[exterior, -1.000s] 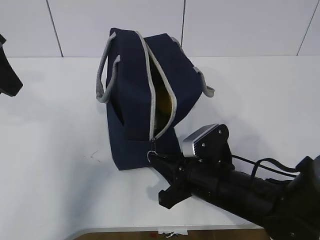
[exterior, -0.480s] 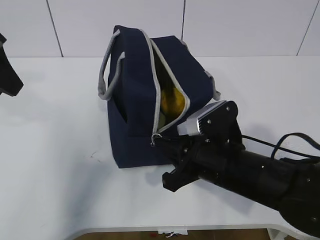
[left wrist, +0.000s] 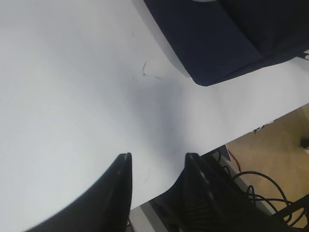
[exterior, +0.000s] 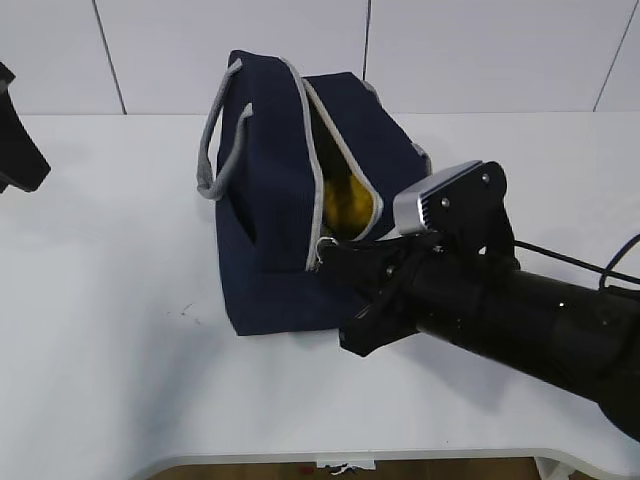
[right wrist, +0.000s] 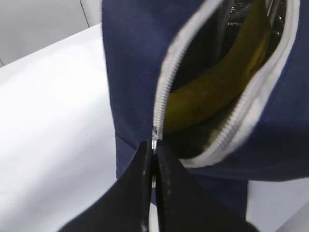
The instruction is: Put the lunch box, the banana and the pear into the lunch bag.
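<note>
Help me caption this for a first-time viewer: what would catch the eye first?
The navy lunch bag mid-table, its grey zipper gaping over the yellow banana inside. Next, the big black right gripper, fingers pinched shut on the zipper pull at the bag's near end.

No readable text, label, brand or number shows in any view. The lunch bag [exterior: 290, 200] carries plain navy fabric, and the counter [exterior: 120, 330] bears only faint scuff marks.

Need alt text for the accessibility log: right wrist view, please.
The right gripper is pinched shut on the zipper pull of a navy lunch bag. Through the half-open grey zipper a yellow banana lies inside. White table at left.
</note>
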